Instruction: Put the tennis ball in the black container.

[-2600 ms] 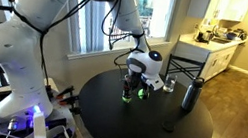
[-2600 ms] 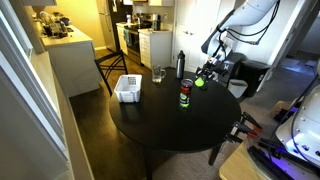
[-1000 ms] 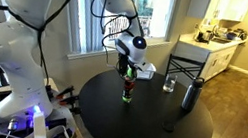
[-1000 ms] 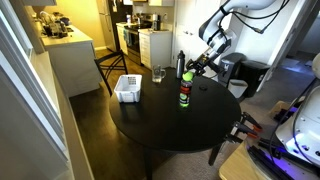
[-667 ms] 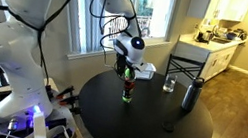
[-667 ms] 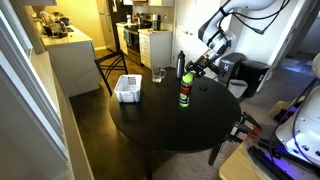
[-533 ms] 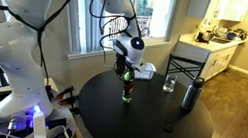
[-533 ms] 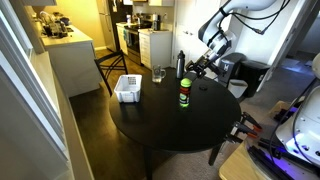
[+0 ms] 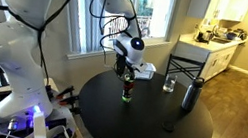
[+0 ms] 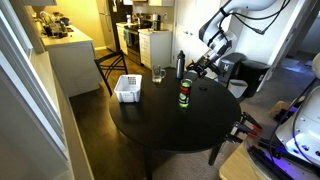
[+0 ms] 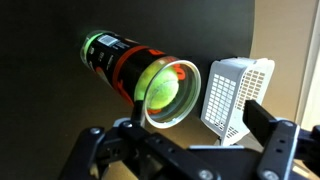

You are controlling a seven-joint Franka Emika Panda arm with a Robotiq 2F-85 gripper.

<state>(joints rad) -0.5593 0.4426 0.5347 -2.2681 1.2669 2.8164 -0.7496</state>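
Observation:
In the wrist view the yellow-green tennis ball (image 11: 160, 85) sits inside the mouth of the black container (image 11: 118, 62), a dark cup with a reddish top and a green patch near its base. My gripper (image 11: 200, 128) hangs right above it, open, with nothing between its fingers. In both exterior views the container (image 9: 128, 90) (image 10: 185, 97) stands upright on the round black table (image 9: 153, 135), and the gripper (image 9: 129, 72) (image 10: 193, 72) is a little above its top.
A white mesh basket (image 10: 127, 88) (image 11: 235, 95) and a clear glass (image 10: 159, 74) (image 9: 169, 84) stand on the table. A taller dark bottle (image 9: 192, 95) (image 10: 180, 65) stands near the container. A chair (image 9: 188, 65) is beside the table.
The jaws have opened and let go of the tennis ball, which now rests in the container's mouth. The arm has moved up and sideways.

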